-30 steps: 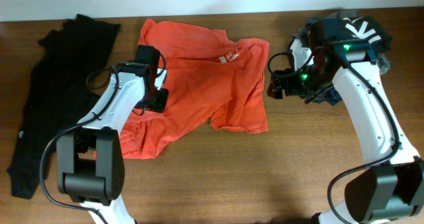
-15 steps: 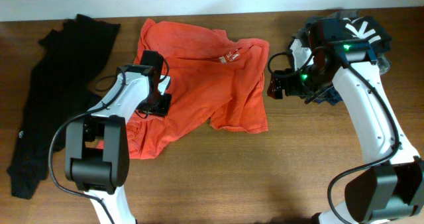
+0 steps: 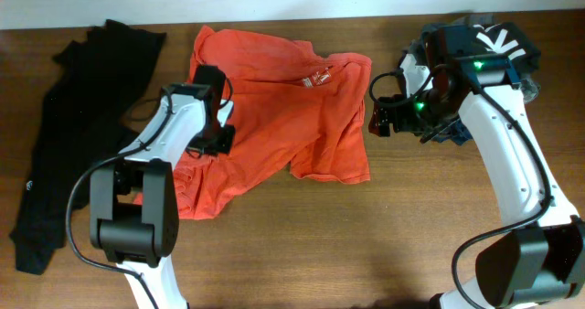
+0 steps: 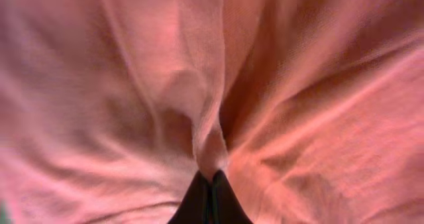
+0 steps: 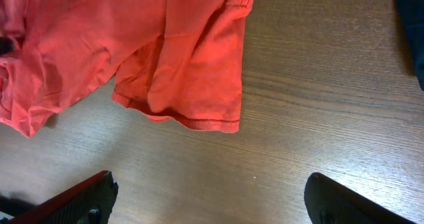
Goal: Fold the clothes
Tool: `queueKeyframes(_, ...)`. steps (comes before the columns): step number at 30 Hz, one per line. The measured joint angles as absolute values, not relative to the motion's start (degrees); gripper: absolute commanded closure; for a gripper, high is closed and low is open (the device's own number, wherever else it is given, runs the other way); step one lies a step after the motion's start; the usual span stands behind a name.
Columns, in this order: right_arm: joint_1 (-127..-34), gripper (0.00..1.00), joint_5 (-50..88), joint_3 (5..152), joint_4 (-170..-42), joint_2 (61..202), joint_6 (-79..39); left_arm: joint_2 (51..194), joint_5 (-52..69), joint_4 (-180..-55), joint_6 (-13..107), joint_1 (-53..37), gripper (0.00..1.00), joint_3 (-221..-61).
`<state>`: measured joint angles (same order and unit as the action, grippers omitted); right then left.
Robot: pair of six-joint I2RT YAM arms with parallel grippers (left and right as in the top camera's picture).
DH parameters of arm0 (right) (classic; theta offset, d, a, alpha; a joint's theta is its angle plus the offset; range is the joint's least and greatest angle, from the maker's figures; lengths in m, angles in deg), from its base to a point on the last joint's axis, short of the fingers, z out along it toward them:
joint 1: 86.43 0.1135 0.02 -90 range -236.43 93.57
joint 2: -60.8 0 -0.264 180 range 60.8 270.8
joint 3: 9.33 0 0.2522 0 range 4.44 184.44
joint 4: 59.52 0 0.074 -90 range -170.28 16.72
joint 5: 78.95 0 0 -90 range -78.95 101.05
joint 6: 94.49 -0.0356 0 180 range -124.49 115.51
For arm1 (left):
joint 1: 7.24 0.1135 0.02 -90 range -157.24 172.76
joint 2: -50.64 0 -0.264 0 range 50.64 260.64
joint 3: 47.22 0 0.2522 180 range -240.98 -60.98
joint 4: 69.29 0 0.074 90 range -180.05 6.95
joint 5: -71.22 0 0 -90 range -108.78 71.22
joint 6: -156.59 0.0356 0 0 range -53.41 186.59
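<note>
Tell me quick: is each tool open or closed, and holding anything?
Left tool: closed, pinching a fold of the orange-red T-shirt.
Right tool: open, holding nothing.

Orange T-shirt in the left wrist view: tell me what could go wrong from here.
1. The left pincer is shut on only a thin ridge of the T-shirt, so the fabric may slip out on a pull.
2. The right pincer is open over the table, off the fabric. Nothing anchors the T-shirt, so it may drag whole and bunch up.
</note>
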<state>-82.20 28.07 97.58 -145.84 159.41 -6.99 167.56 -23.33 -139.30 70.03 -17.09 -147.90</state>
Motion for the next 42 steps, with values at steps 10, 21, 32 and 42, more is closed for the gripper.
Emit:
queueKeyframes(10, -82.2, 0.05, 28.0, 97.6, -145.8, 159.4, -7.0, 167.7, -32.6, -146.3, 68.3, -17.0, 0.99, -167.8)
queueKeyframes(21, -82.2, 0.05, 28.0, 97.6, -145.6, 159.4, -6.8, 167.7, -45.3, -134.1, 68.1, -7.1, 0.99, -172.0)
queueKeyframes(32, -82.2, 0.04, 28.0, 97.6, -144.9, 159.4, -6.8, 167.7, -47.4, -127.5, 67.6, 4.8, 0.01, -172.1)
queueKeyframes(42, -82.2, 0.1, 28.1, 97.6, -148.0, 159.4, -6.7, 165.6, -31.2, -152.3, 67.5, -1.7, 0.01, -176.5)
